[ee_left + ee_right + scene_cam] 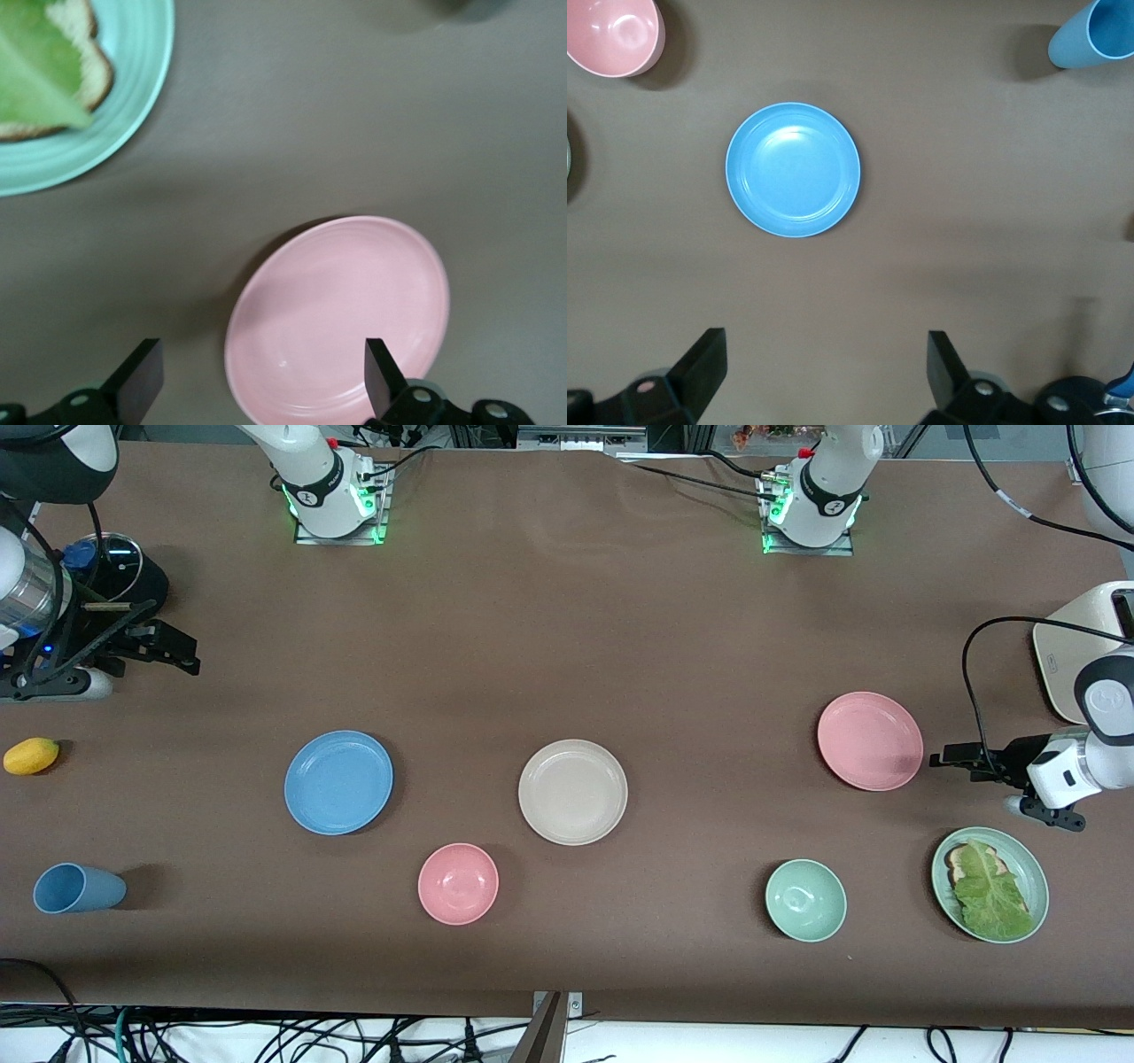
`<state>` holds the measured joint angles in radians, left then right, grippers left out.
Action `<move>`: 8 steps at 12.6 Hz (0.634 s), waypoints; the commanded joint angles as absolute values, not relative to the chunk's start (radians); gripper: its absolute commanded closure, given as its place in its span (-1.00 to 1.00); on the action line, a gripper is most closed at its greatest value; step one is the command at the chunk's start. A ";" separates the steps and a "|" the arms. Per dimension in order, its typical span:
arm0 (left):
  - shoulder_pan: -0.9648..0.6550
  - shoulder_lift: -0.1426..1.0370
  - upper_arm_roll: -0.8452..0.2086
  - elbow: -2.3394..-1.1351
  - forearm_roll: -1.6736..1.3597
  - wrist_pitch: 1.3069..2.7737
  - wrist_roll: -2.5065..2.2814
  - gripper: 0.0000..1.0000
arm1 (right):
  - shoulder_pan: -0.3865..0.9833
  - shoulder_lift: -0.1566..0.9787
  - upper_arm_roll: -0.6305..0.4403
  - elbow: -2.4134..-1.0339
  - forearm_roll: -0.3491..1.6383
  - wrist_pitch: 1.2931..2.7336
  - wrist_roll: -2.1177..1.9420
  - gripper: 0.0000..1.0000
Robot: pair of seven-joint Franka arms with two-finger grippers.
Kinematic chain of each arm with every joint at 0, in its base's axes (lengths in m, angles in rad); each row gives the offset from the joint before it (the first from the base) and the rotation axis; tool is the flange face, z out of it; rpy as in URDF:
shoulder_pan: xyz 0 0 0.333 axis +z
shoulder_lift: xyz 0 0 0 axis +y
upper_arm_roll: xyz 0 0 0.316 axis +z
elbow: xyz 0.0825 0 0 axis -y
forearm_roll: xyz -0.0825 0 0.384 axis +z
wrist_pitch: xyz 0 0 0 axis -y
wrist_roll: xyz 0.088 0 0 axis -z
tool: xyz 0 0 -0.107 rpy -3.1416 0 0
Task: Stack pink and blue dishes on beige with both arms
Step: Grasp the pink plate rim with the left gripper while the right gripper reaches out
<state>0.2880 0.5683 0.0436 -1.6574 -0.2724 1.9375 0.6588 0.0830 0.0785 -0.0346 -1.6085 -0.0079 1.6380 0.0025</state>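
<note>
The beige plate point(572, 791) lies mid-table. The blue plate point(338, 782) point(793, 170) lies beside it toward the right arm's end, the pink plate point(870, 740) point(341, 317) toward the left arm's end. All three lie flat and apart. My left gripper point(952, 760) point(261, 376) hangs open at the pink plate's edge, one finger over its rim and one over bare cloth. At the right arm's end of the table, my right gripper point(173, 651) point(824, 365) is open over bare cloth, well away from the blue plate. Neither holds anything.
A pink bowl point(458, 883) and a green bowl point(805, 900) sit nearer the camera than the plates. A green plate point(1028, 864) with bread and lettuce lies close to the left gripper. A blue cup point(78, 887) lies on its side beside a yellow fruit point(31, 755). A cream appliance point(1076, 651) stands at the table's edge.
</note>
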 commanded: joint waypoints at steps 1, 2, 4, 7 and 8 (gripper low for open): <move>0.313 0.541 0.046 -1.764 -0.346 2.017 0.716 -1.00 | 0.075 0.083 -0.031 -1.586 -0.008 1.634 0.015 -1.00; 0.321 0.541 0.045 -1.790 -0.353 2.045 0.716 -1.00 | 0.075 0.084 -0.031 -1.586 -0.008 1.634 0.015 -1.00; 0.325 0.541 0.046 -1.836 -0.409 2.083 0.716 -1.00 | 0.074 0.090 -0.031 -1.582 -0.008 1.638 0.015 -1.00; 0.341 0.541 0.049 -1.890 -0.420 2.132 0.716 -1.00 | 0.041 0.107 -0.032 -1.568 0.017 1.649 0.014 -1.00; 0.341 0.541 0.049 -1.905 -0.435 2.143 0.718 -1.00 | 0.038 0.109 -0.032 -1.566 0.032 1.667 0.014 -1.00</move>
